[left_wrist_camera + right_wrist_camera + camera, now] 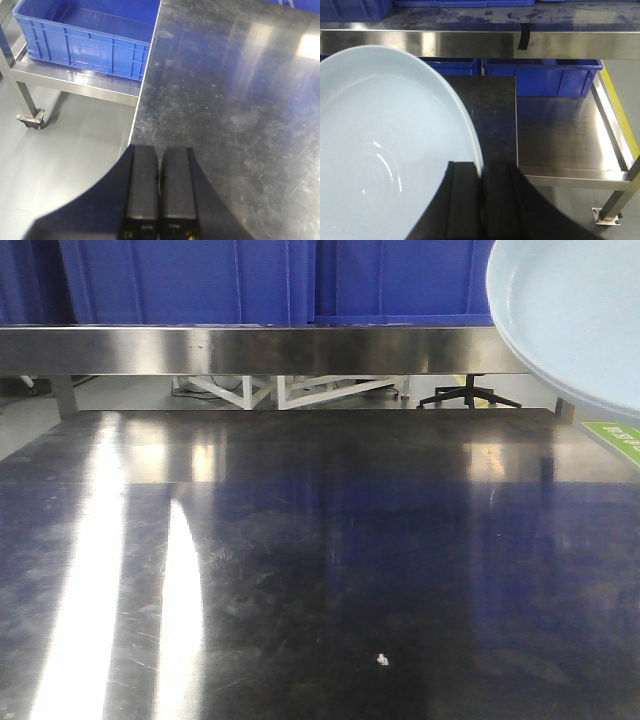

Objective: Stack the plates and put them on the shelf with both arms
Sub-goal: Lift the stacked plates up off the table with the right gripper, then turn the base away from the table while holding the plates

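Two jaws of the right gripper (481,200) stood nearly together, pinching the rim of a pale plate (385,150), which spread away to the jaws' left and hung clear above the table (495,110). We judged the hold thin, a rim pinch with the weight all off to one side. The lift toward the steel shelf (470,42) ahead of the jaws therefore wanted a slow, level carry, with the other arm brought under the far rim. The left gripper (159,190) had its jaws pressed flat together on nothing, bare table ahead and to their right. Whether a second plate lay beneath the first, we could not tell
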Controlling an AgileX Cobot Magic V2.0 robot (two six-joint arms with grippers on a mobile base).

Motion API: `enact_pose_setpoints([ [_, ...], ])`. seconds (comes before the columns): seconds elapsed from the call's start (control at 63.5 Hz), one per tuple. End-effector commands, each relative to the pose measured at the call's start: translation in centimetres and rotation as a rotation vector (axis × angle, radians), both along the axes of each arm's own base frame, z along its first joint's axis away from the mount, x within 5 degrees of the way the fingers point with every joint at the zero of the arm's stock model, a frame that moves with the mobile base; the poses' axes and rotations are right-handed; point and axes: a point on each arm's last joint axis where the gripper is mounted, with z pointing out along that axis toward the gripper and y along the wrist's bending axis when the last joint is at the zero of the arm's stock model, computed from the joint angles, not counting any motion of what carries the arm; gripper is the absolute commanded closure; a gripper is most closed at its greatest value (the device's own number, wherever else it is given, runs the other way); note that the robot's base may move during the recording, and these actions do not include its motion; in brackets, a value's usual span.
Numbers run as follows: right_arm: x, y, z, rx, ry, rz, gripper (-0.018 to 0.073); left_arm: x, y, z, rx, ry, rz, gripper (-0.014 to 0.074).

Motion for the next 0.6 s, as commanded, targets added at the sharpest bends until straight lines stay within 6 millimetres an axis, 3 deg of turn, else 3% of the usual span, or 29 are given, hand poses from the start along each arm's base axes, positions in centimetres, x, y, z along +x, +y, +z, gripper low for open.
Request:
enact_pose_setpoints([
  [0.0, 0.09, 0.12, 2.03, -0.001, -0.136, 0.019, 0.0502, 0.38, -0.13, 1.47, -0.017, -0.095, -0.008, 0.0507],
  [0.582, 0.09, 0.12, 2.03, -0.001, -0.136, 0.019, 0.0502, 0.38, -0.13, 1.47, -0.017, -0.095, -0.008, 0.0507],
])
